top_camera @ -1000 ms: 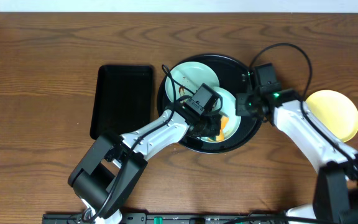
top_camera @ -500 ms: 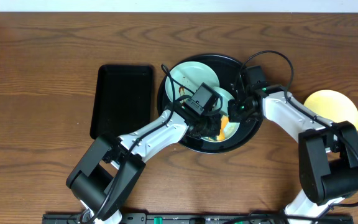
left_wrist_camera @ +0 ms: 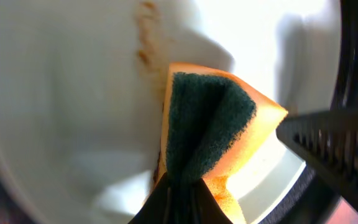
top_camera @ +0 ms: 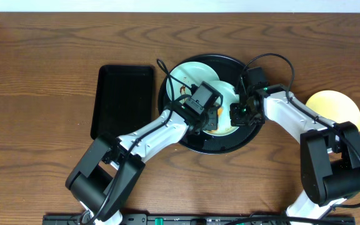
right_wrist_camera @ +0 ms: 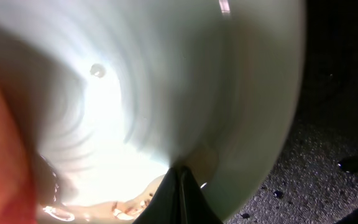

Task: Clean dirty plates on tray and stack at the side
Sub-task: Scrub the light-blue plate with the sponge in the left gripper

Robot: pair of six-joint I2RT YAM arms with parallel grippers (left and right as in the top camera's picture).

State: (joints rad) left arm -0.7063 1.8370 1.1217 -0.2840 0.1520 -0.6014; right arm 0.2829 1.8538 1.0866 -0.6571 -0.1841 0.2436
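On the tray (top_camera: 230, 145), right end effector (right_wrist_camera: 179, 173) shut empty, tips resting on plate.

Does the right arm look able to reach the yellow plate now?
Probably not yet: the right gripper is resting shut and empty on the mint plate, though the yellow plate lies partly hidden under that arm.

Dark brown wood-grain counter (top_camera: 42, 50), and we count three things lying directly on it. Left of centre is a rectangular black tray (top_camera: 122, 100), long side running front to back. Just beside it to the right, with a narrow strip of wood between them, is the large round black tray (top_camera: 224, 145) with a raised rim, about mid-counter. Further right, apart from the round tray, a pale yellow plate (top_camera: 339, 106) sits flat on the wood; we can't see its lower-left edge from overhead.
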